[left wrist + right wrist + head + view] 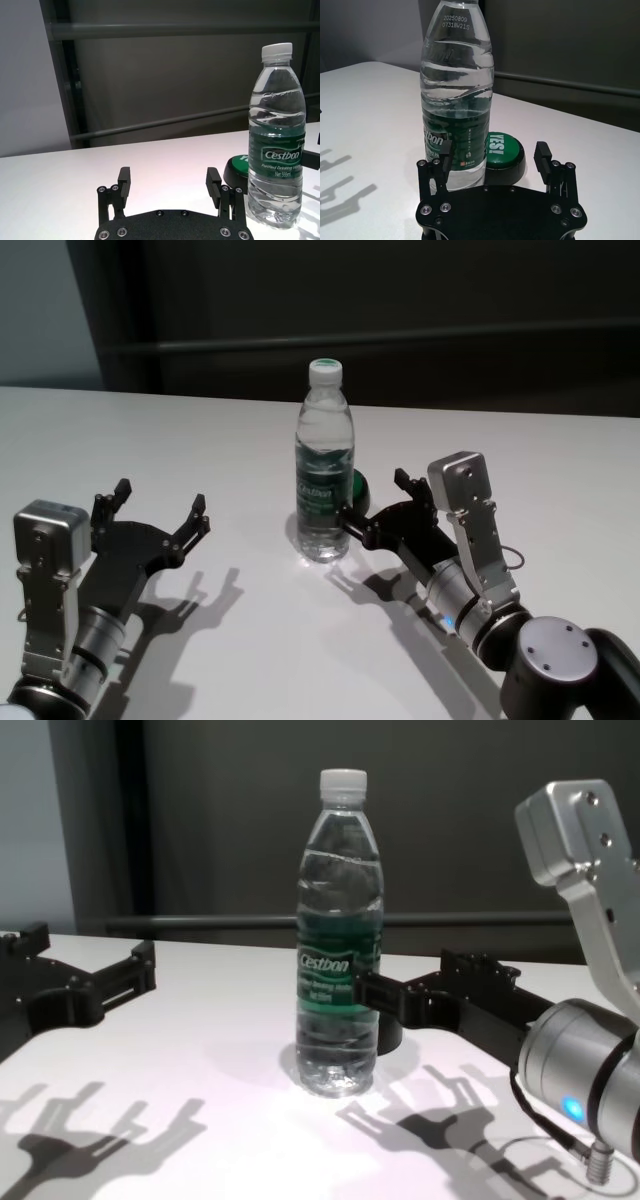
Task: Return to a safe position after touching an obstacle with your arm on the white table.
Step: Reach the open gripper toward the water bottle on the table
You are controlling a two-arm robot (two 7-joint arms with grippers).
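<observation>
- The tall clear plastic water bottle has a white screw cap and a dark green label with the white word "Cestbon".
- The broad flat table is plain white, with grey shadows of the grippers on it.
- The small round dome button is green on top, with white letters "YES!", and black at its base.
- The left gripper and the right gripper are both black, with small silver screws.
- The square wrist housings of both arms are silver-grey.
- The wall behind is dark grey.
</observation>
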